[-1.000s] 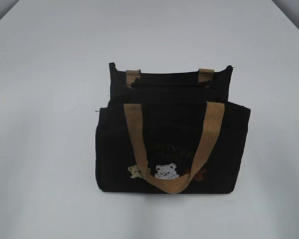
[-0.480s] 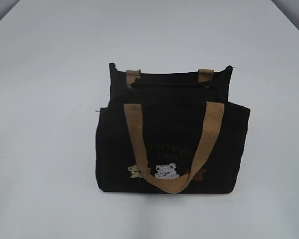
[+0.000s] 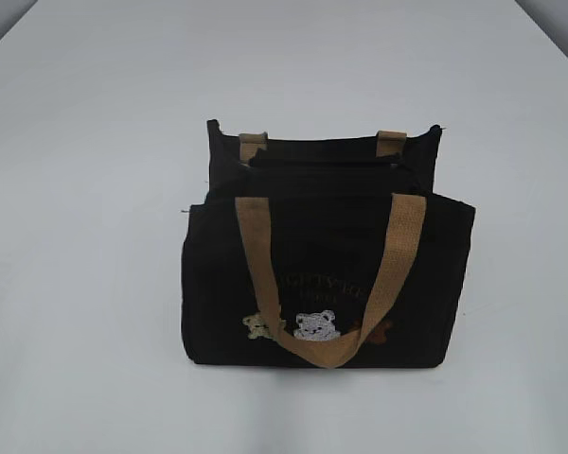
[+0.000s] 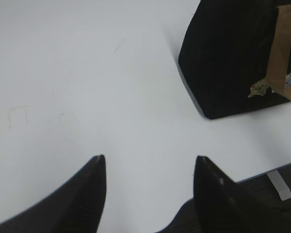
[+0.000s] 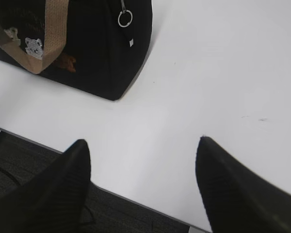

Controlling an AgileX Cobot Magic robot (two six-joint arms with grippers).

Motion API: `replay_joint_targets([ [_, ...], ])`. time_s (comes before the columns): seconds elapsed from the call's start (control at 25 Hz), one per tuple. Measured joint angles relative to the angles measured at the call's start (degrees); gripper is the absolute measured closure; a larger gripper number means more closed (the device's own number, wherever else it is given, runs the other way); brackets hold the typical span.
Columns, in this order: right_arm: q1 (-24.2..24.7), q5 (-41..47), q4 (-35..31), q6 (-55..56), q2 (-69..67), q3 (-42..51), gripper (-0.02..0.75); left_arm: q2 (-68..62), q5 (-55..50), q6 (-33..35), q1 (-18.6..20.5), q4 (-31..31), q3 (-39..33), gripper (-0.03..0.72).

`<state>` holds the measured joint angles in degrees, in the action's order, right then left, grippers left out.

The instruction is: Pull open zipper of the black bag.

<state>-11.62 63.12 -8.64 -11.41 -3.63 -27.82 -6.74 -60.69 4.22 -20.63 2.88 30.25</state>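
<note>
The black bag (image 3: 327, 270) stands upright near the middle of the white table (image 3: 95, 189), its bears and front handle (image 3: 329, 274) facing the near edge. The zipper (image 3: 331, 170) runs along its top, hard to make out. The left gripper (image 4: 148, 162) hangs open over bare table left of the bag; the right gripper (image 5: 143, 145) hangs open to its right, both holding nothing.

Gold lettering on the black bag (image 3: 327, 284) — too blurred, unreadable.
</note>
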Motion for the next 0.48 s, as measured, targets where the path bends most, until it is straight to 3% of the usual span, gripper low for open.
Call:
replay_joint_targets([
  [0.48,0.0,-0.1,-0.1,-0.1,0.0,0.0,0.212,0.0,0.0,0.0,0.0,0.0,0.0,0.255],
])
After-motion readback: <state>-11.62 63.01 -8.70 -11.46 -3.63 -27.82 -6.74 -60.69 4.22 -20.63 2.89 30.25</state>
